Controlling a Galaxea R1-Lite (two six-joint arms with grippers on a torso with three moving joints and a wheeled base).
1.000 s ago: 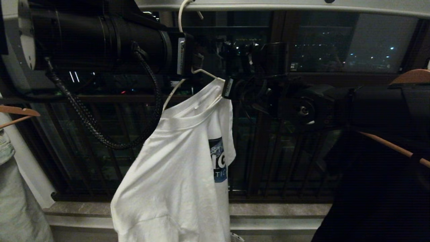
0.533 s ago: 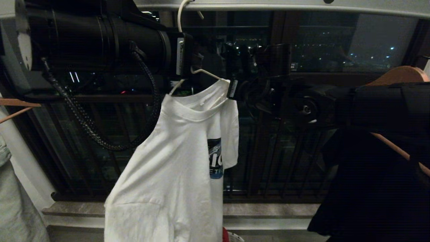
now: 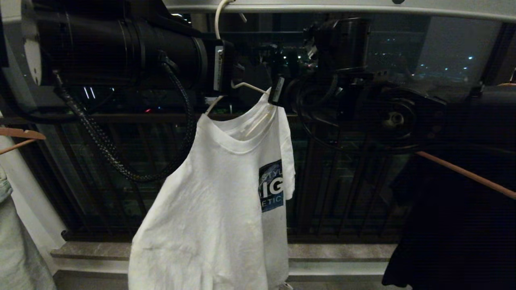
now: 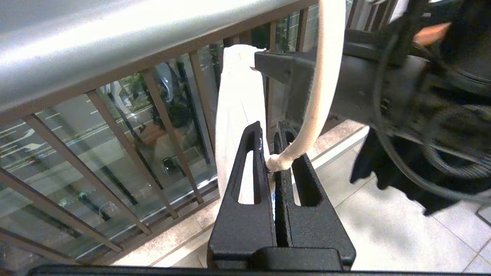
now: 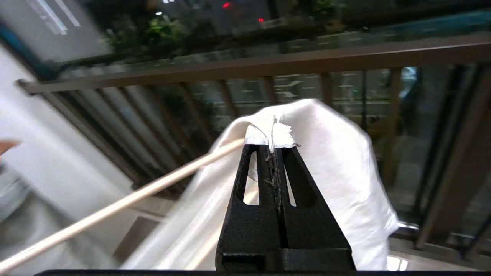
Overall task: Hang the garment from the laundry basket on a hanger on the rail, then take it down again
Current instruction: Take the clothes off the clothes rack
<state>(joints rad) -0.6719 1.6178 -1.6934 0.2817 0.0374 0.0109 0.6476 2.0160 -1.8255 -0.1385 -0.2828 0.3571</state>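
Note:
The white garment (image 3: pixel 217 201) with a blue chest logo hangs on the thin white hanger (image 3: pixel 248 86). The hanger's hook (image 3: pixel 217 18) goes up to the pale rail (image 3: pixel 322 7). My left gripper (image 3: pixel 236 80) is shut on the hanger's twisted neck (image 4: pixel 280 163), just below the rail (image 4: pixel 115 50). My right gripper (image 3: pixel 278 90) is shut on a pinch of the garment's shoulder (image 5: pixel 272 134), close beside the left gripper. One hanger arm (image 5: pixel 134 199) runs under the cloth (image 5: pixel 337 172). The laundry basket is out of view.
A black garment (image 3: pixel 455 225) hangs on a brown wooden hanger (image 3: pixel 463 173) at the right, close under my right arm. A pale garment (image 3: pixel 16 249) and another wooden hanger (image 3: pixel 18 135) are at the left. The dark balcony railing (image 3: pixel 342 181) and stone sill (image 3: pixel 334 251) lie behind.
My right gripper has risen with the garment's shoulder, and the shirt has swung so more of the logo shows. My left gripper has stayed in place on the hanger.

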